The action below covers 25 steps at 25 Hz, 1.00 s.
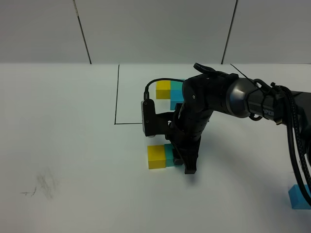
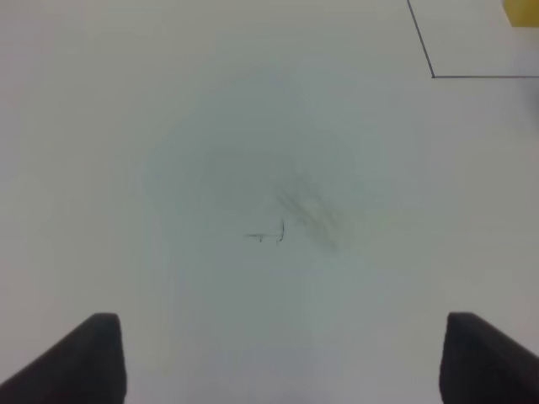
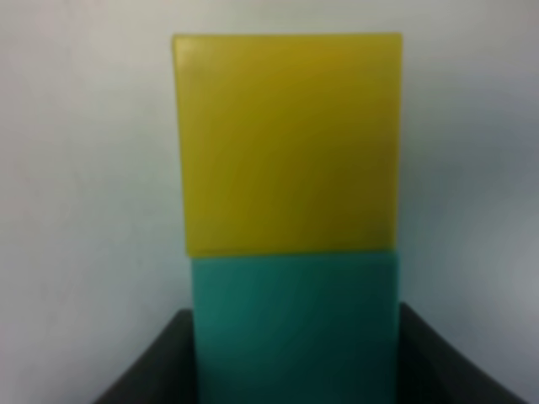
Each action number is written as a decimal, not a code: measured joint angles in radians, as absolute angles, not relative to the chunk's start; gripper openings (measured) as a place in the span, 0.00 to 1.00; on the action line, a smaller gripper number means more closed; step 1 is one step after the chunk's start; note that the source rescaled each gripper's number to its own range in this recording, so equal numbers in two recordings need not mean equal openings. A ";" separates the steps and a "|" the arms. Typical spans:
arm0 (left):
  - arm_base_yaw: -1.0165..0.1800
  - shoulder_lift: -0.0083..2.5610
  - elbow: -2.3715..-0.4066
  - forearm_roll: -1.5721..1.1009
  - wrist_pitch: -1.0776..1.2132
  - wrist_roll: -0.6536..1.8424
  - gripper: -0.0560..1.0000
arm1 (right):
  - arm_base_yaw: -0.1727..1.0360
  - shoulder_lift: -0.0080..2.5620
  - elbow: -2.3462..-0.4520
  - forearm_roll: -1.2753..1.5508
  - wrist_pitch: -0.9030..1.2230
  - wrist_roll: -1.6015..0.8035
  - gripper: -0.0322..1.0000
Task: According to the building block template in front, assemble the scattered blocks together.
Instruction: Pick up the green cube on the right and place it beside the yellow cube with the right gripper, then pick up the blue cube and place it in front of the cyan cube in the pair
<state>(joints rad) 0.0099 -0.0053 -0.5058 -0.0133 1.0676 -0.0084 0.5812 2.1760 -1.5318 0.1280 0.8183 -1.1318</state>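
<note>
White table (image 1: 58,145); right pincer (image 3: 295,370) clamped on green cube (image 3: 295,320), butting it against yellow (image 3: 286,143) ahead per template (image 1: 167,90); left pincer (image 2: 282,362) wide.

White lettering is printed on the dark right arm (image 1: 266,108), well to the right of the building block template (image 1: 170,92). Only the letters "PER" can be made out, the rest being too small. Faint pencil marks (image 1: 41,187) are seen on the table (image 1: 73,121), well to the left of the template and nearer the camera, but nothing can be read in them.
</note>
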 joint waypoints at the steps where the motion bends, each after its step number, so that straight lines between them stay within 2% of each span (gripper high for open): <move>1: 0.010 -0.005 -0.506 -0.013 1.068 -0.008 0.67 | 0.581 2.177 -1.534 0.129 0.819 -1.133 0.26; 8: 0.010 -0.005 -0.506 -0.013 1.068 -0.008 0.67 | 0.581 2.179 -1.535 0.142 0.835 -1.123 0.26; 9: 0.010 -0.005 -0.506 -0.013 1.068 -0.008 0.67 | 0.581 2.179 -1.535 0.140 0.841 -1.107 0.29; 10: 0.010 -0.005 -0.506 -0.013 1.068 -0.008 0.67 | 0.581 2.179 -1.535 0.127 0.849 -1.086 0.37; 13: 0.010 -0.005 -0.506 -0.013 1.068 -0.008 0.67 | 0.582 2.161 -1.533 0.084 0.858 -0.982 0.76; 14: 0.010 -0.005 -0.506 -0.013 1.068 -0.008 0.67 | 0.579 2.144 -1.533 0.064 0.858 -0.942 0.86; 15: 0.010 -0.005 -0.506 -0.013 1.068 -0.008 0.67 | 0.576 2.119 -1.532 0.047 0.858 -0.884 0.92; 17: 0.010 -0.005 -0.506 -0.013 1.068 -0.008 0.67 | 0.561 2.057 -1.523 0.017 0.851 -0.740 0.97; 20: 0.010 -0.005 -0.506 -0.013 1.068 -0.008 0.67 | 0.511 1.957 -1.456 -0.029 0.817 -0.426 1.00; 25: 0.010 -0.005 -0.506 -0.013 1.068 -0.008 0.67 | 0.361 1.751 -1.149 -0.079 0.668 -0.074 1.00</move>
